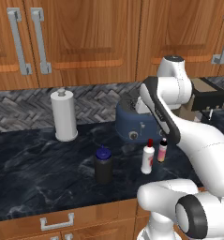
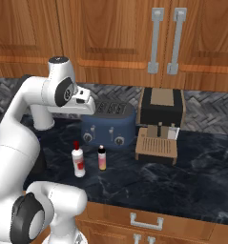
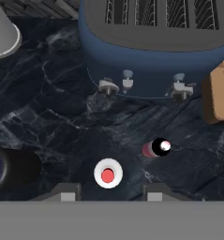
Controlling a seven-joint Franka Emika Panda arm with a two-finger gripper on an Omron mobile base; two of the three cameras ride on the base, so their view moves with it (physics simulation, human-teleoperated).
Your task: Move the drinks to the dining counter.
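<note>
Three drinks stand on a dark marbled counter (image 1: 33, 173) in front of a blue toaster. The squat black bottle (image 1: 103, 166) with a blue cap is leftmost, also at the hand view's left edge (image 3: 15, 168). The slim white bottle (image 1: 147, 159) with a red cap (image 3: 108, 174) stands beside the tiny pink-and-white bottle (image 1: 162, 151) (image 3: 153, 148). My gripper (image 3: 108, 194) hangs high over the white bottle, looking straight down, open, with nothing between its fingers. Both small bottles also show in the right base view: white (image 2: 78, 162), pink (image 2: 102, 158). The dining counter is out of view.
The blue toaster (image 2: 108, 125) sits just behind the small bottles, with a coffee machine (image 2: 160, 124) to its right. A tall white paper towel roll (image 1: 63, 115) stands at the back left. Wooden cabinets hang above the counter.
</note>
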